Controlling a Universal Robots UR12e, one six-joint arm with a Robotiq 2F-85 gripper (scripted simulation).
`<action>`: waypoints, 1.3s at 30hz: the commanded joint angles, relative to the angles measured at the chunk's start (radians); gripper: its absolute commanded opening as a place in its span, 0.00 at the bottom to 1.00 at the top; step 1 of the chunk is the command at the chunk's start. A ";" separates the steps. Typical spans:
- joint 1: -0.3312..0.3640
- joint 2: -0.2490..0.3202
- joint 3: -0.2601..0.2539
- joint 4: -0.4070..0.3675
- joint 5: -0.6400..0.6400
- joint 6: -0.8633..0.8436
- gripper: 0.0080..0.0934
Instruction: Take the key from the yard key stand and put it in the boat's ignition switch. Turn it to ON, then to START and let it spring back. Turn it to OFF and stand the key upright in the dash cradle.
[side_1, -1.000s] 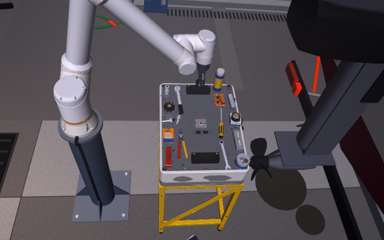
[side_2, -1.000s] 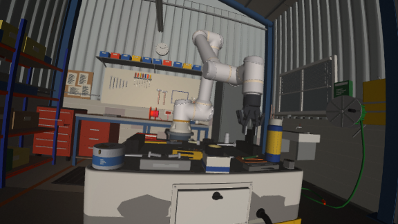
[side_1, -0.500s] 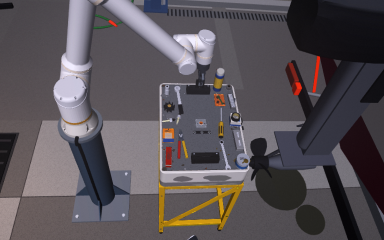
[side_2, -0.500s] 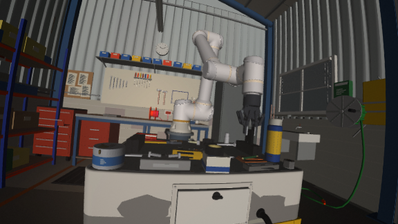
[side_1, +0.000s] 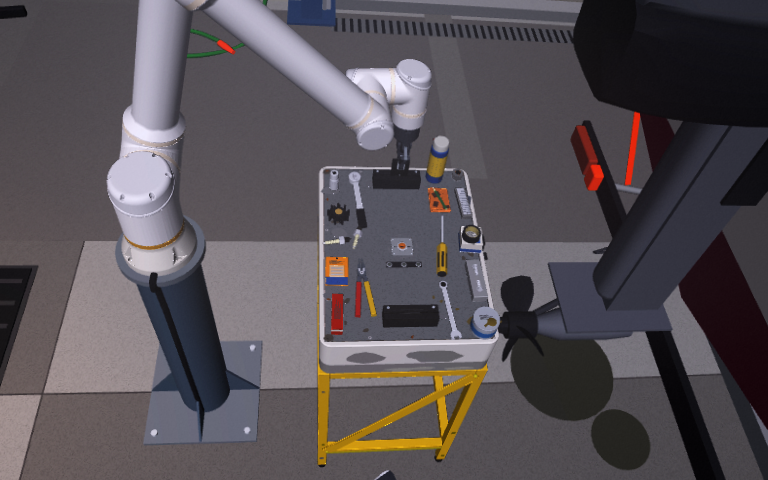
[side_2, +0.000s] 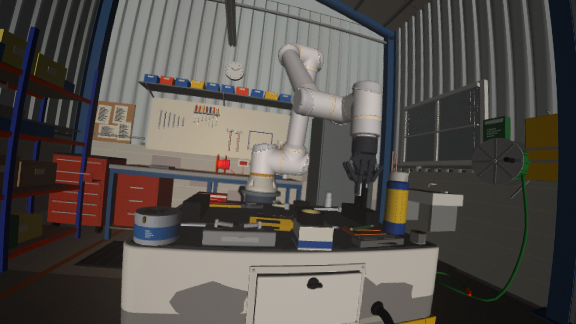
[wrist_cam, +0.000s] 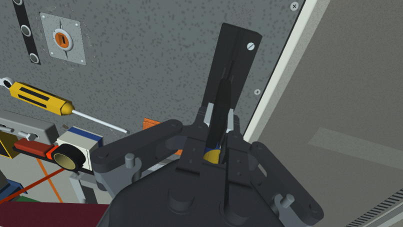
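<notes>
The dark key stands upright in the black key stand at the far edge of the grey console top. The ignition switch, a square steel plate with an orange slot, sits near the middle of the top, with a black strip of three holes just in front of it. A second black block lies near the front edge. My gripper hangs straight down over the key stand, and it is closed on the head of the key.
A yellow and blue bottle stands just right of the key stand. A yellow-handled screwdriver, wrenches, pliers and small boxes lie over the console top. An outboard motor with its propeller juts in at the right front corner.
</notes>
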 joint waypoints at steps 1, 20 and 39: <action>0.000 0.000 0.000 0.000 0.000 0.000 0.00; 0.000 -0.012 -0.006 0.016 0.000 0.000 0.00; 0.000 -0.027 -0.013 0.039 0.000 0.000 0.00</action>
